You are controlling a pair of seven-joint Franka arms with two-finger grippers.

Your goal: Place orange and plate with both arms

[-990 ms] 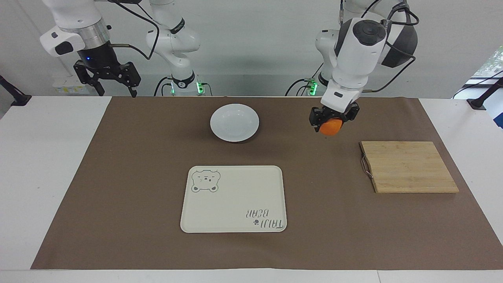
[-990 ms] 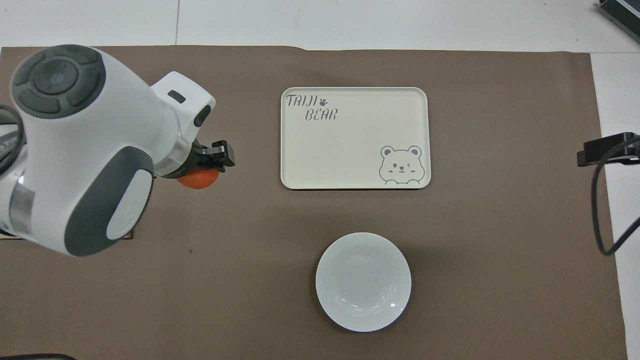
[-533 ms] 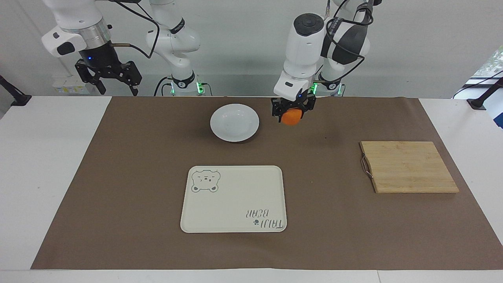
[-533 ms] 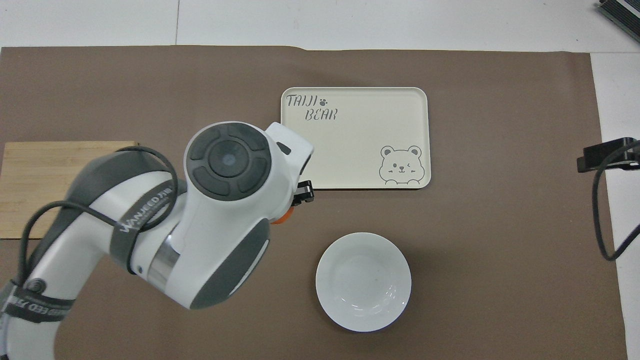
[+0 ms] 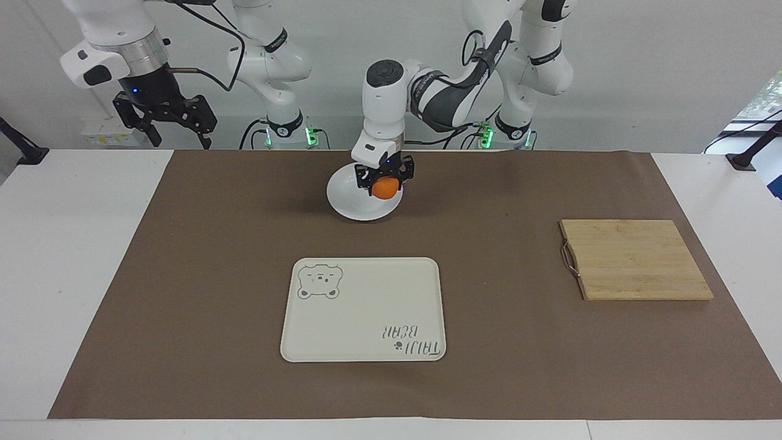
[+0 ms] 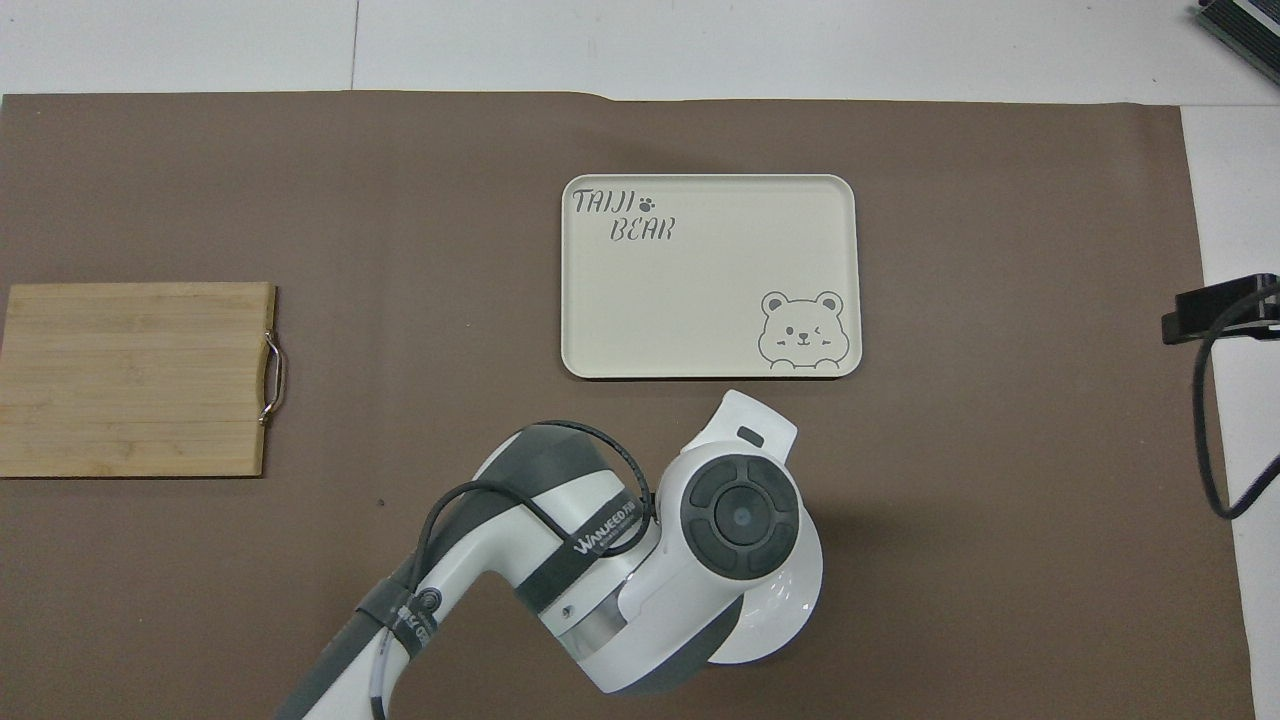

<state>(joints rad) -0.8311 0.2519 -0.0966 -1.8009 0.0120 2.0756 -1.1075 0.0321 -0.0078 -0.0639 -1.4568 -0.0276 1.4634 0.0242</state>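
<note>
My left gripper [image 5: 385, 182] is shut on the orange [image 5: 385, 189] and holds it just over the white plate [image 5: 348, 201], above the side toward the left arm's end. The plate sits on the brown mat close to the robots. In the overhead view the left arm's wrist covers the gripper, the orange and most of the plate [image 6: 790, 620]. My right gripper [image 5: 166, 125] hangs open and raised above the table's edge at the right arm's end, with nothing in it; the right arm waits.
A cream tray with a bear drawing [image 5: 363, 309] [image 6: 708, 276] lies mid-mat, farther from the robots than the plate. A wooden cutting board [image 5: 634, 259] [image 6: 135, 378] with a metal handle lies toward the left arm's end.
The left arm has swung from beside the cutting board toward the middle, carrying the orange to just over the plate. The right arm has barely moved.
</note>
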